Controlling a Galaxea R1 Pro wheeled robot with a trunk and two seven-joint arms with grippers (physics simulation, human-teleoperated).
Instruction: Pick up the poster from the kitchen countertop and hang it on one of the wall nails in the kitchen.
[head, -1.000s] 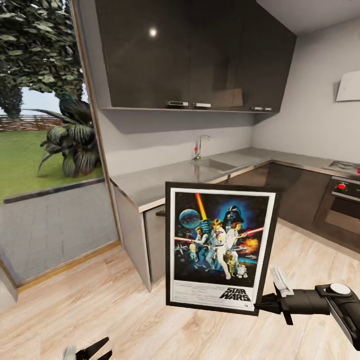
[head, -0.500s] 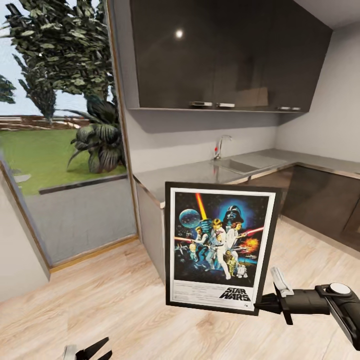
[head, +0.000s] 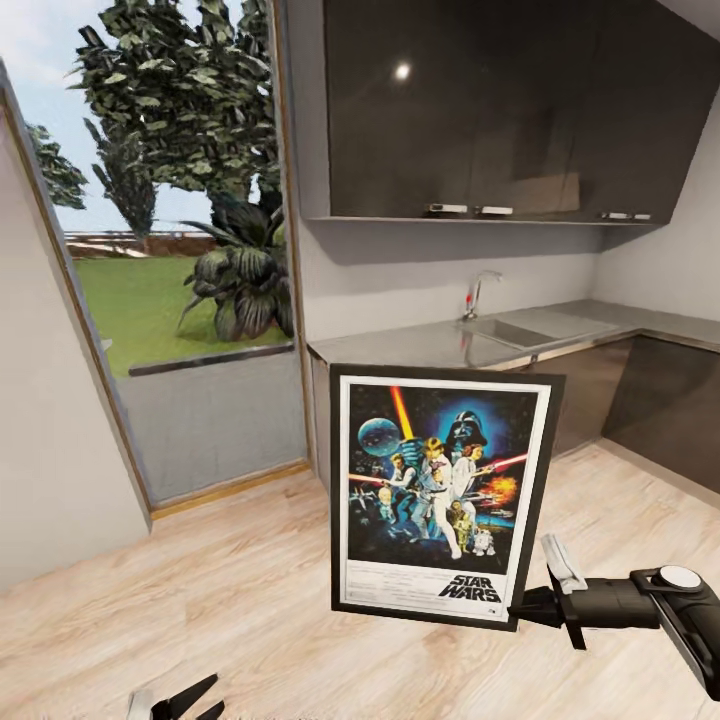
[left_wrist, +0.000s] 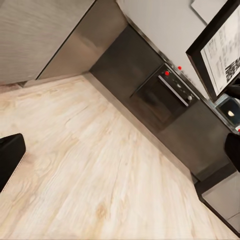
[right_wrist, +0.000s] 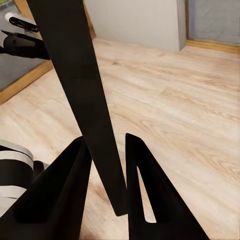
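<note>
Grey kitchen countertop (head: 430, 345) lies far behind, already cleared of the poster (head: 440, 495), which hangs upright mid-air, its lower right corner pinched by the right gripper (head: 530, 607). Hanging remains. Left gripper (head: 180, 698) idles low, fingers spread.
</note>
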